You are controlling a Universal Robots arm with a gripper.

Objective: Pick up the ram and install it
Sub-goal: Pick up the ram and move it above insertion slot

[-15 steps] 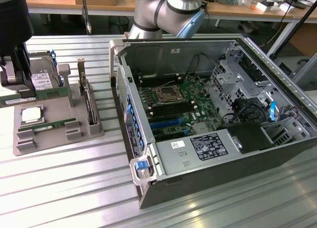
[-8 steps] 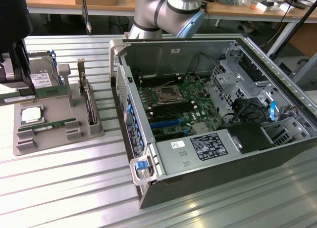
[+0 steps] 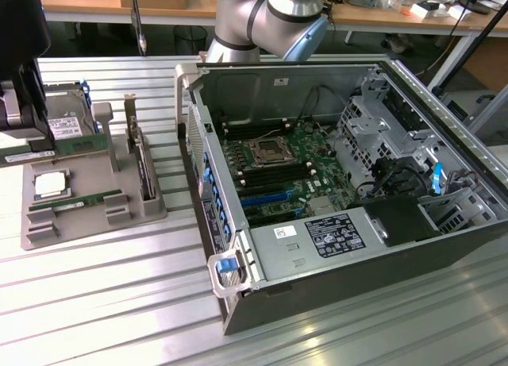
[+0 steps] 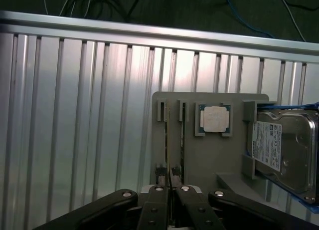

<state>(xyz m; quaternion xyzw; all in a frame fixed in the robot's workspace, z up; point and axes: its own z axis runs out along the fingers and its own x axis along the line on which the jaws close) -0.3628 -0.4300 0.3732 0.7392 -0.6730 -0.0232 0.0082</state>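
Two dark fingers (image 4: 154, 200) of the claw (image 4: 168, 176) stand almost together, pinching a thin stick seen edge-on, the ram (image 4: 169, 150). Only its narrow top edge shows there, so its chips and label are hidden. In the exterior view the claw's body is a dark blur cut off by that view's left edge. A pale-labelled strip just under it looks to be the same stick, though this is hard to make out.

Below lies a grey holder tray (image 3: 95, 223). It carries a second green stick (image 3: 87, 198) on edge in a slot, a processor chip (image 3: 49, 183), a hard drive (image 3: 67, 128) partly behind the claw, and an upright expansion card (image 3: 143, 167).

Beside the tray, toward the exterior view's right, an open computer case (image 3: 333, 279) shows its motherboard (image 3: 278, 167). The right-hand corner of the case runs out of frame. The arm (image 3: 270, 17) is cropped at the top.

Everything rests on a ribbed aluminium counter (image 3: 103, 302). Behind it are wooden benches, loose cables and a dark bin.
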